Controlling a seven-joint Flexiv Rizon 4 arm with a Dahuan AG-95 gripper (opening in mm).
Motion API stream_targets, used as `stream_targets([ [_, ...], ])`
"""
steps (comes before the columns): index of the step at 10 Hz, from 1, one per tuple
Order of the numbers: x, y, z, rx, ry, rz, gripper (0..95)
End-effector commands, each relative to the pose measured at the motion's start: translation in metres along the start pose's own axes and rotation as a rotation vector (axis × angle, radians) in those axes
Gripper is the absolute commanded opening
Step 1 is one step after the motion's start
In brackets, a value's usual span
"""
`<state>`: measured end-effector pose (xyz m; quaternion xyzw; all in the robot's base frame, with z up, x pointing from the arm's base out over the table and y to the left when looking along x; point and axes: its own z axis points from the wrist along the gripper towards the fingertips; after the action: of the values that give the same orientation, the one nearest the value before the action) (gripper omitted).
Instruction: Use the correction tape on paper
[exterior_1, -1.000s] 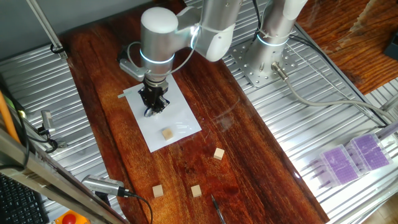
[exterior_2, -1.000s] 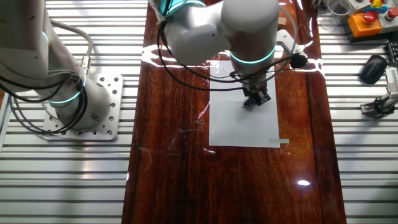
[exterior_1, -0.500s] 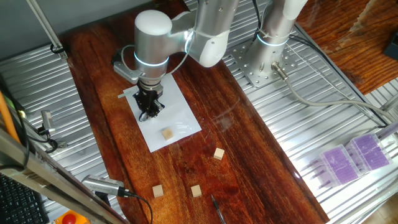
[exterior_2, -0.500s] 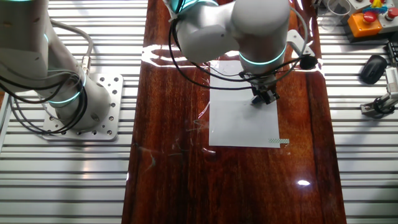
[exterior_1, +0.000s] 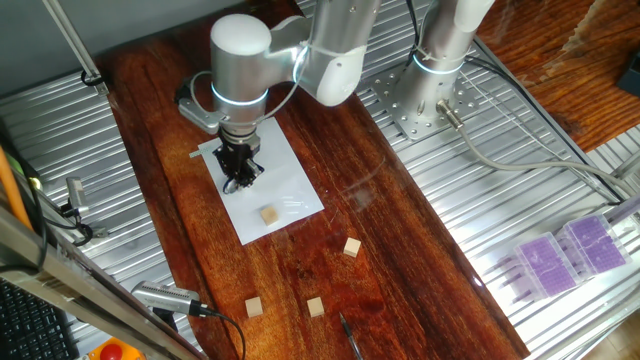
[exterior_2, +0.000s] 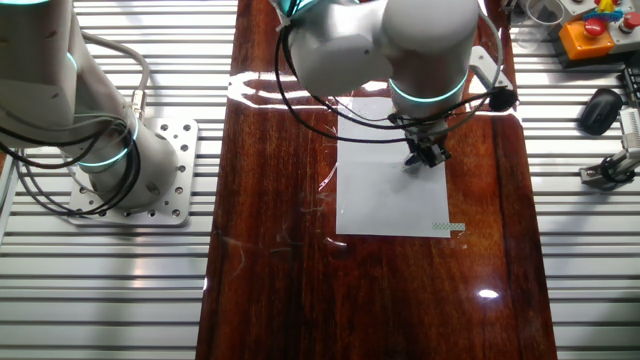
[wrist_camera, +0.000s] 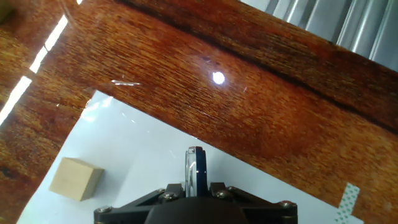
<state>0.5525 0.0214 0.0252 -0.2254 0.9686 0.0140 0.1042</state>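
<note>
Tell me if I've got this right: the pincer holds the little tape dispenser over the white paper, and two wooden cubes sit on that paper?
Not quite: only one wooden cube sits on the paper. The one fixed view shows the others lying on the bare wood. The pincer does hold the tape dispenser over the paper.

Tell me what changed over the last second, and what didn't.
The tool, shut on the correction tape, slid across the paper toward the sheet's edge, away from the wooden cube on it. Most of that happened early. The paper and all the cubes stayed put.
</note>
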Motion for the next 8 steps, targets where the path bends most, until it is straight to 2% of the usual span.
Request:
stream_targets([
  [1, 0.0055, 0.0011, -0.0098, -0.019, -0.019, -0.005, 0.0],
  [3, 0.0103, -0.0011, -0.0150, -0.028, -0.039, -0.019, 0.0],
  [5, 0.0130, -0.0021, -0.0189, -0.033, -0.085, -0.018, 0.0],
  [7, 0.0130, -0.0019, -0.0187, -0.027, -0.115, -0.017, 0.0],
  [8, 0.0127, -0.0017, -0.0184, -0.030, -0.120, -0.014, 0.0],
])
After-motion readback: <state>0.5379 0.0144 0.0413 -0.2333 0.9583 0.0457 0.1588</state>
